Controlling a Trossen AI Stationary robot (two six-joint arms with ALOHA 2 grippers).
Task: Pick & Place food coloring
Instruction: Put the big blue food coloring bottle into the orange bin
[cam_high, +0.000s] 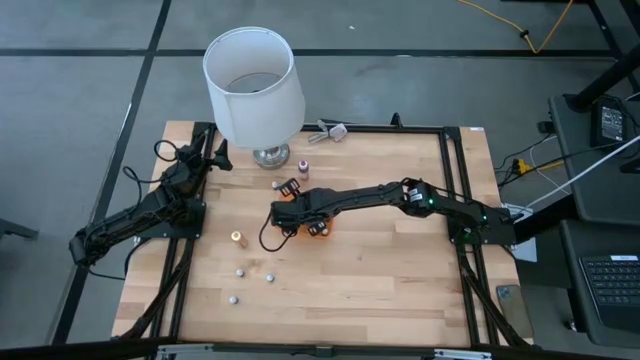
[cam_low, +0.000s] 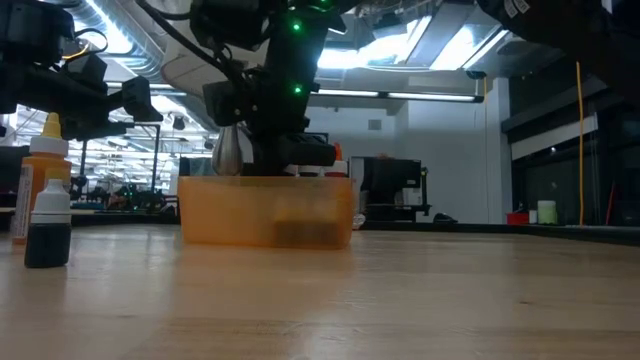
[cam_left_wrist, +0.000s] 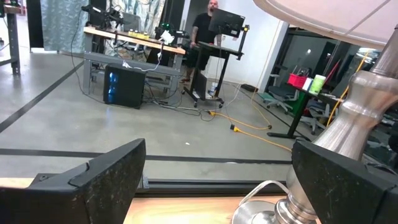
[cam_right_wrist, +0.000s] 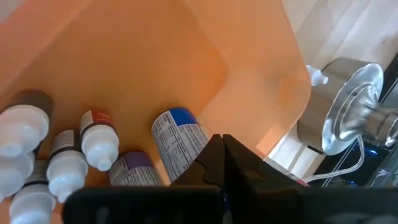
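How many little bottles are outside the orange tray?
6 visible: two bottles by the lamp base, one orange bottle left of the tray, three pale ones beyond it. The right arm may hide more.

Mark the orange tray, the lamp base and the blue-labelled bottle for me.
orange tray (cam_low: 230, 215): low view, bare front wall.
lamp base (cam_high: 270, 156): high view, metal foot.
blue-labelled bottle (cam_right_wrist: 179, 138): right wrist view, printed label.

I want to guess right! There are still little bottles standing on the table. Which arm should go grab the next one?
Probably the right. Its gripper is shut, over the orange tray, nearer to where loose bottles stand. The left gripper is open and empty beside the lamp, and would have to turn down first.
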